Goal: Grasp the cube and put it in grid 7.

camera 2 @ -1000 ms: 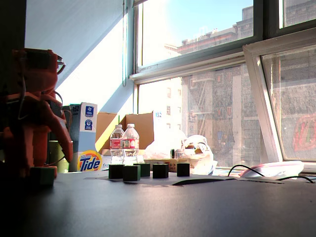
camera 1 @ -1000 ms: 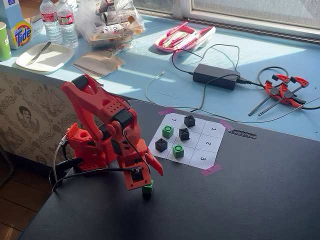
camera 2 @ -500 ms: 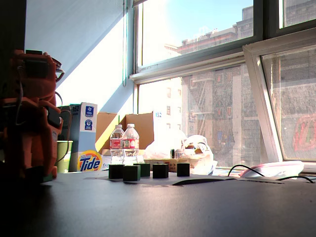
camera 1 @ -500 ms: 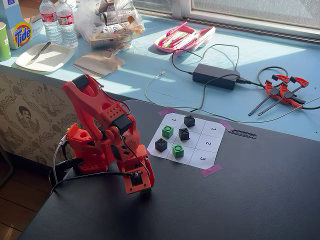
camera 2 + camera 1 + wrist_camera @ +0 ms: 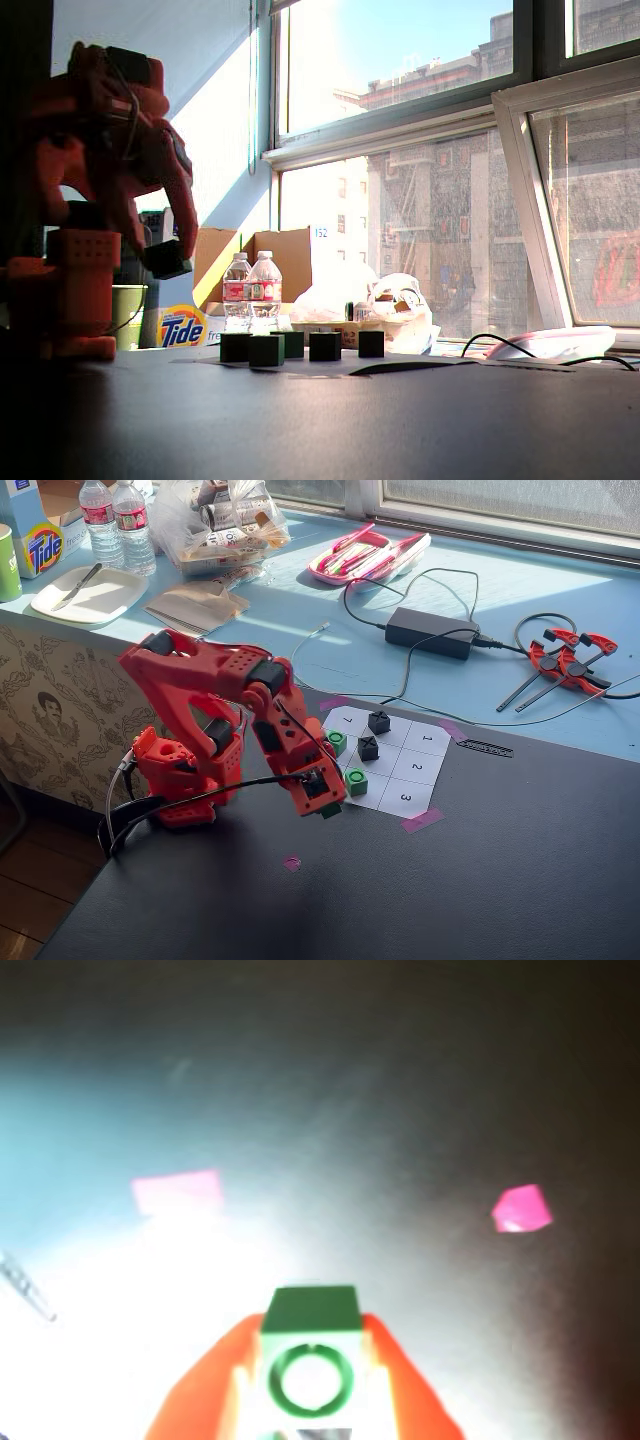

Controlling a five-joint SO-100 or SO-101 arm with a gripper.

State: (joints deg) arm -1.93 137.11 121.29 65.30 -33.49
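My arm is hiding part of the paper grid, so I am seeing most of grid 7 and only two of the black cubes. The wrist view is looking blurry and too bright. My gripper is squeezing the cube between its red fingers, holding it up in the air over the near edge of the grid. Two green cubes and three black cubes are sitting on the paper.

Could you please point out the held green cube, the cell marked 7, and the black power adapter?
green cube [image 5: 311, 1355]: wrist view, its ring-marked face.
cell marked 7 [image 5: 347, 720]: fixed view, bare paper.
power adapter [image 5: 432, 633]: fixed view, top face.
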